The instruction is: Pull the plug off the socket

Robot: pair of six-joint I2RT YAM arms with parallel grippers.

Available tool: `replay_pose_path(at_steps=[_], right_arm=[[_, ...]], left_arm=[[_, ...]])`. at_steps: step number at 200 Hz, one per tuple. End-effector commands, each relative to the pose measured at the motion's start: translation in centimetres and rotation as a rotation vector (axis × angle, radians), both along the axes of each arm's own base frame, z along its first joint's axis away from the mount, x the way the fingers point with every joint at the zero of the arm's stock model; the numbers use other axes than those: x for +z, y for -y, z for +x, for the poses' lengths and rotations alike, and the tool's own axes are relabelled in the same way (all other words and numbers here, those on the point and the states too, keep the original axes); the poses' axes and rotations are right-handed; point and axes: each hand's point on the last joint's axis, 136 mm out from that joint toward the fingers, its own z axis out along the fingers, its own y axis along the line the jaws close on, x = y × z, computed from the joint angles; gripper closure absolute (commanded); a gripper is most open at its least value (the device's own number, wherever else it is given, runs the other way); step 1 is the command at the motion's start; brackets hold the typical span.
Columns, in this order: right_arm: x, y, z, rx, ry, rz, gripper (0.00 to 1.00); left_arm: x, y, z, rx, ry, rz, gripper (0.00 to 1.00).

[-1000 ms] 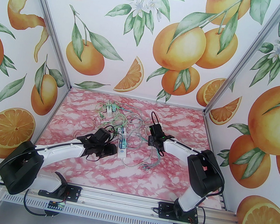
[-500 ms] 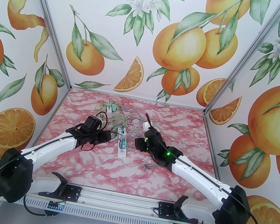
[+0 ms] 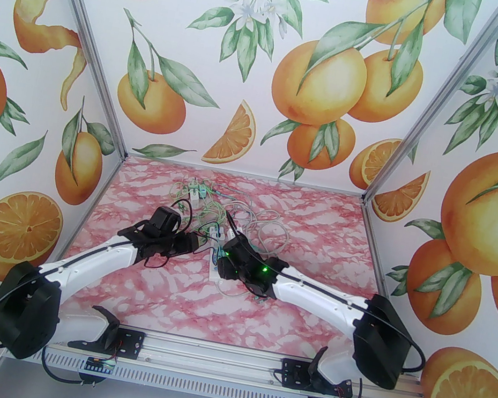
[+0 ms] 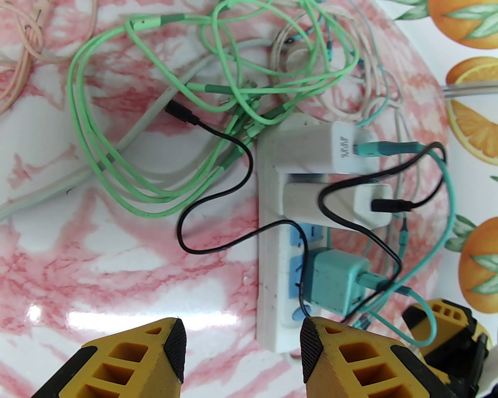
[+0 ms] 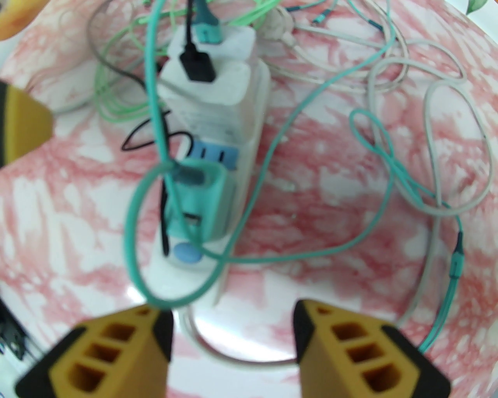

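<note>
The socket is a white power strip (image 4: 268, 248) with blue outlets, lying on the pink marble table. Two white plugs (image 4: 311, 153) (image 4: 338, 204) and a teal plug (image 4: 334, 281) sit in it, each with a cable. My left gripper (image 4: 241, 349) is open just left of the strip's near end, with nothing between its fingers. My right gripper (image 5: 233, 334) hovers open above the strip's (image 5: 253, 116) near end, the teal plug (image 5: 198, 202) just ahead. A teal cable loop (image 5: 132, 233) runs by its left finger. From above, the left gripper (image 3: 196, 243) and right gripper (image 3: 217, 256) flank the strip (image 3: 214, 231).
Tangled green cables (image 4: 155, 116) lie left of and behind the strip, grey and teal cables (image 5: 428, 116) to its right. Small white adapters (image 3: 195, 193) sit near the back wall. Loose cable ends (image 3: 260, 297) lie under the right wrist. Printed walls enclose the table.
My right arm swung left from the right of the table to above the strip's near end, jaws narrowing somewhat. My left gripper drew back left off the strip, then held.
</note>
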Motion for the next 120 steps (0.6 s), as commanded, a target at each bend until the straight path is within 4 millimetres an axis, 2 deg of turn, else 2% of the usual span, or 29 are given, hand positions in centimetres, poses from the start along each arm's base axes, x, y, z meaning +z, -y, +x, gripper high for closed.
replay_pose_path(at_steps=[1,30,65,90,120], right_arm=[[0.2,-0.2,1.1,-0.036,0.012,-0.029,0.44],[-1.2,-0.8,1.4,-0.024,-0.019,-0.058,0.45],[-1.5,-1.3,2.0,-0.027,-0.028,-0.078,0.43],[0.0,-1.2,1.9,-0.049,-0.028,-0.071,0.43],[1.9,-0.9,0.9,-0.099,-0.038,-0.057,0.41]], left_arm=[[0.9,-0.6,-0.4,0.011,0.018,0.002,0.45],[1.1,-1.0,-0.8,0.014,0.017,0.011,0.44],[1.6,-1.0,-1.1,0.008,0.017,0.001,0.44],[2.5,-1.1,-1.2,-0.021,0.026,0.008,0.43],[2.8,-1.7,-1.0,-0.046,0.018,-0.002,0.43]])
